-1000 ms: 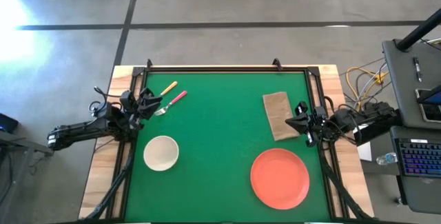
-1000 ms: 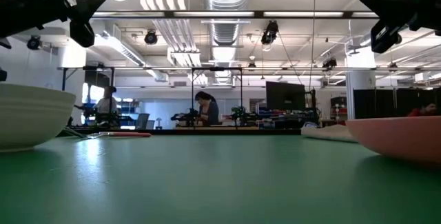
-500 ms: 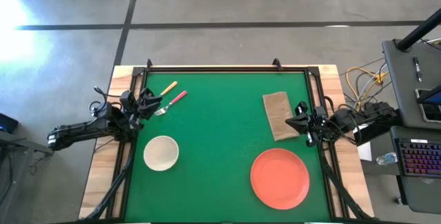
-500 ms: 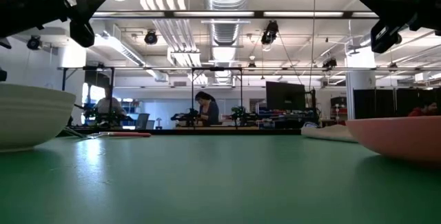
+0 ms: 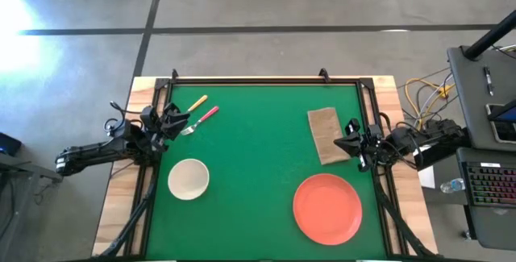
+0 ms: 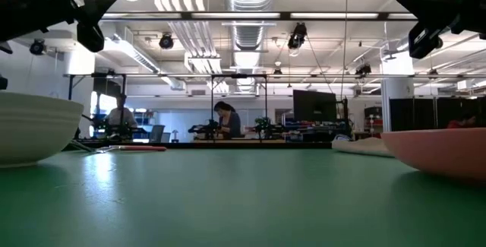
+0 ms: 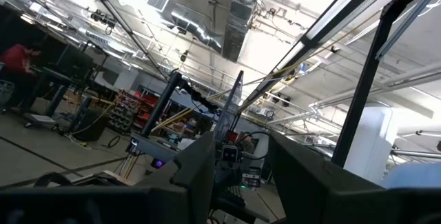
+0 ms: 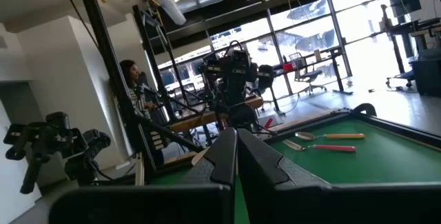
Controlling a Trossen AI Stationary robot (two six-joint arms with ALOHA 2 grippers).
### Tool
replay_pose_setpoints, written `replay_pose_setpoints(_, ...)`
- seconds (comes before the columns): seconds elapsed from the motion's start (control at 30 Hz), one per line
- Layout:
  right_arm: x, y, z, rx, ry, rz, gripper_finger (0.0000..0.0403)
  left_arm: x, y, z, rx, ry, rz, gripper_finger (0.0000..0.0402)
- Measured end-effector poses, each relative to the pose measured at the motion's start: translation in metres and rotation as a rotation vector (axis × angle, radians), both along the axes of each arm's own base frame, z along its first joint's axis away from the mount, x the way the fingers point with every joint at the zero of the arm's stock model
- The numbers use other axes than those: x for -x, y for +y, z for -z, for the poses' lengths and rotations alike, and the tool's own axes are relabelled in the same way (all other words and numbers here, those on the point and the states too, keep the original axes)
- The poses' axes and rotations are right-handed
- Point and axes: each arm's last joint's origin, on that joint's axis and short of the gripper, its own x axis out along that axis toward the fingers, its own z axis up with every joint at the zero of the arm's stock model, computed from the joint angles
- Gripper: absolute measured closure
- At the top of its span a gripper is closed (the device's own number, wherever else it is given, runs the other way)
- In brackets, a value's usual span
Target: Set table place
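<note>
Nothing moved since earlier: left gripper parted, right gripper pinched shut, empty. It hovers above the brown rectangular napkin near the table's right edge.

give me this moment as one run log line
phase: not started | left claw: open, table's left edge by fork | right claw: shut, over napkin edge | plate, bowl: untouched

Both arms are black, slim and jointed, each with a bulky black wrist block. Thin black cables loop off the left arm's wrist. Each gripper ends in two dark, tapering, angular fingers.
</note>
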Motion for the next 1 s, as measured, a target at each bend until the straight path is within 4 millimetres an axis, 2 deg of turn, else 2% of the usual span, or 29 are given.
replay_pose_setpoints(0.9,0.0002,-0.0001,-0.0006,-0.003,-0.007,0.003,0.0394,0.0,0.0,0.0,0.0,0.0,0.0,0.0278)
replay_pose_setpoints(1.0,0.0014,-0.0005,-0.0049,-0.042,-0.052,-0.004,0.0394,0.0007,0.0006,-0.0012,0.009,-0.016,-0.025,0.0278)
